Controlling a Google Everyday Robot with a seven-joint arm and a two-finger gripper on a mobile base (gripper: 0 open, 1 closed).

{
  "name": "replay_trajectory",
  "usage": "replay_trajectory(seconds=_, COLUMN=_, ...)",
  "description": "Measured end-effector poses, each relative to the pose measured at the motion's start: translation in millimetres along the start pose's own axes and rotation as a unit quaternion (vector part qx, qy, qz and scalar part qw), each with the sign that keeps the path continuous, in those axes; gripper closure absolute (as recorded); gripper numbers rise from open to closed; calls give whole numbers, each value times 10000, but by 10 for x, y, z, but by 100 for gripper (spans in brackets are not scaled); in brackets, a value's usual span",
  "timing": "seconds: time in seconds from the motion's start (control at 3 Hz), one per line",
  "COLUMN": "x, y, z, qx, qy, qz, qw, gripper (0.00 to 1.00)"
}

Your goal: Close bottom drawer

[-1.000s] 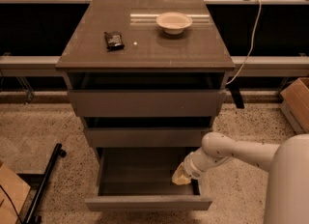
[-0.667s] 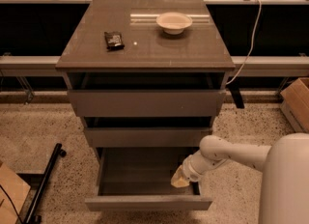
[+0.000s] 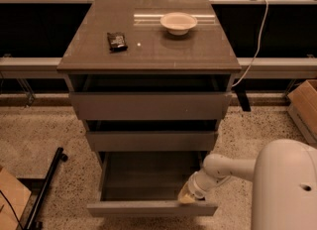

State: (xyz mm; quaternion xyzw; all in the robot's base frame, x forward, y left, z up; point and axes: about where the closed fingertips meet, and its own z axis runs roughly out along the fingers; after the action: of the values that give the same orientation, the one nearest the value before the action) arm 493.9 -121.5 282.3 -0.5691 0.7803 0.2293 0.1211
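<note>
The grey cabinet has three stacked drawers. The bottom drawer is pulled far out, its shallow grey box open and bare inside. The middle drawer and the uppermost drawer stick out a little. My gripper comes in from the lower right on a white arm. It sits at the right end of the bottom drawer, just over the top edge of its plain front panel.
A white bowl and a small black packet lie on the cabinet top. A cardboard box stands at the right, another at the lower left. A black bar lies on the floor left of the drawer. A white cable hangs at the right.
The gripper has moved slightly toward the drawer's front panel and right corner. The bottom drawer stays pulled out about as far as before.
</note>
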Motion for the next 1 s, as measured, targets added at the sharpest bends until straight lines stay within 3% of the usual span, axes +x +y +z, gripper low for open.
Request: replay_trajectory(seconds=1.0, x=875, y=6, z=587, qx=-334, qy=383, qz=937, qw=9943, gripper=100)
